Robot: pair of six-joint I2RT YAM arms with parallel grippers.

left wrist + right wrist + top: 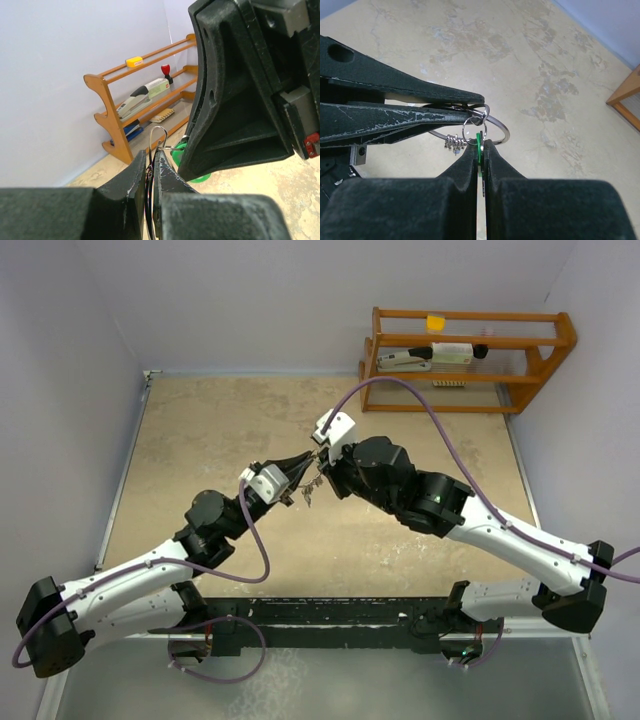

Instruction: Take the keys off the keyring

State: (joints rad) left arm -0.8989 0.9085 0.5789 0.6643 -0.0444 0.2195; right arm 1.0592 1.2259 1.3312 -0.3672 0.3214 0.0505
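Observation:
Both grippers meet above the middle of the table. My left gripper [298, 470] is shut on the thin silver keyring [503, 128], whose wire loop sticks up past its fingertips in the left wrist view [159, 132]. My right gripper [480, 148] is shut on the green-headed key [479, 141], which hangs from a small silver ring [470, 131] linked to the keyring. The green head also shows in the left wrist view [178, 155], beside the right gripper's black body [240, 90]. Other small metal pieces [454, 144] hang on the ring. Keys [309, 496] dangle below the grippers. No blue head shows.
A wooden rack [470, 355] with a stapler, a yellow block and other small items stands at the back right against the wall. It also shows in the left wrist view [120, 120]. The tan tabletop [220, 430] lies beneath the held ring.

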